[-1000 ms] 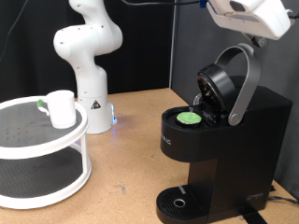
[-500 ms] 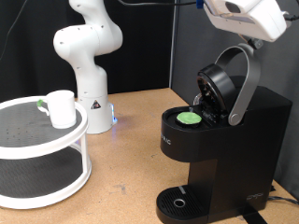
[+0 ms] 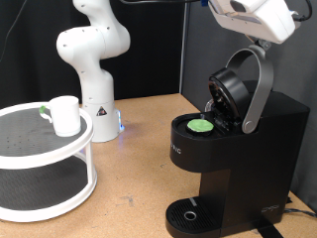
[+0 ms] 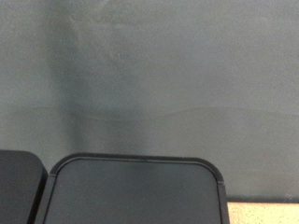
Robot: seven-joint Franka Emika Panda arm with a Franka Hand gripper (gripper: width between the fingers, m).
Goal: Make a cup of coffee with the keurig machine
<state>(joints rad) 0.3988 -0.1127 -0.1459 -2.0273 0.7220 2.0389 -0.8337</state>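
My hand is up at the exterior view's top right, above the coffee machine (image 3: 233,149), and its white housing shows there with the small dark-grey fingers below it; the gripper's fingers are out of sight in the wrist view, so I cannot tell whether they are open or closed, and nothing shows between them. The machine stands on the wooden table (image 3: 139,169) at the exterior view's right, with its lid (image 3: 238,89) swung up and the curved grey handle (image 3: 260,84) arching over it. In the opened brew chamber sits a pod with a green top (image 3: 201,126). The round drip tray (image 3: 188,215) at the machine's foot has no cup on it. The white cup (image 3: 65,114) stands well apart from the machine, on the top tier of a round white two-level shelf (image 3: 50,164) at the exterior view's left, with something small and green just beside it. The lower part of my own white arm (image 3: 91,55) stands behind the shelf. My wrist camera shows a grey wall (image 4: 149,65) and a dark rounded edge (image 4: 135,191) I cannot identify.
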